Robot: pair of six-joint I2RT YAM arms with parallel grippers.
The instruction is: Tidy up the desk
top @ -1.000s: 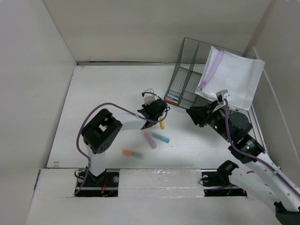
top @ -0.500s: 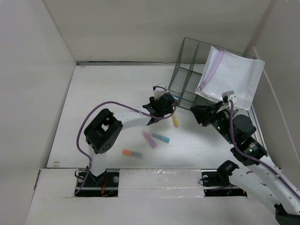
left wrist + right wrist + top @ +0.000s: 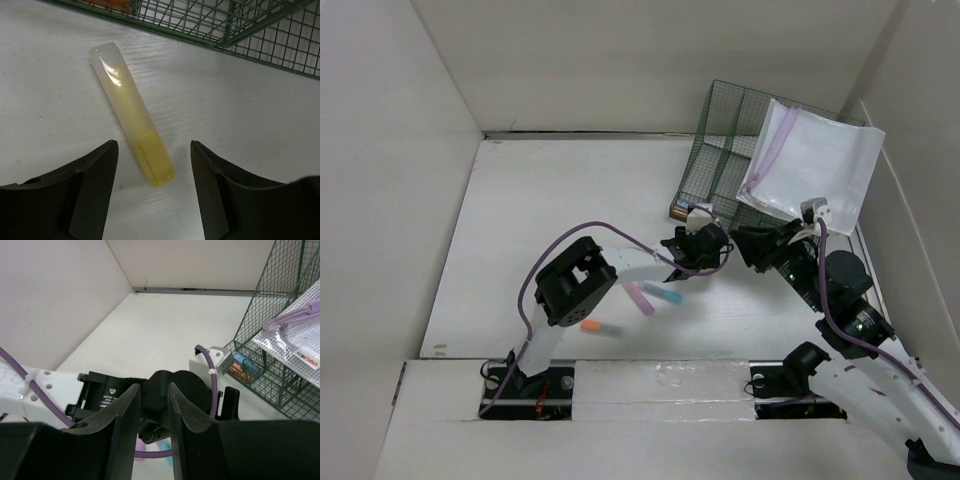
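Observation:
On the white desk (image 3: pixel 540 220) a yellow marker (image 3: pixel 132 112) lies flat just in front of the green mesh organizer (image 3: pixel 720 170). My left gripper (image 3: pixel 705 245) hovers over it, open. In the left wrist view the marker's near end lies between the gripper's (image 3: pixel 154 147) spread fingers, touching neither. The top view hides this marker under the gripper. A pink marker (image 3: pixel 640 297), a blue marker (image 3: pixel 666 296) and an orange marker (image 3: pixel 595 326) lie loose nearer the arm bases. My right gripper (image 3: pixel 750 245) is close to the right of the left one, with a narrow empty gap between its jaws (image 3: pixel 153 386).
A white zip pouch (image 3: pixel 810 165) with a purple zipper rests on top of the organizer's right side. Small orange and blue items (image 3: pixel 685 210) sit in its front compartment. White panels wall the desk at left, back and right. The two wrists nearly touch.
My left gripper swung right toward the organizer, taking the yellow marker along, then opened; the marker now lies free on the desk. The right arm has hardly moved.

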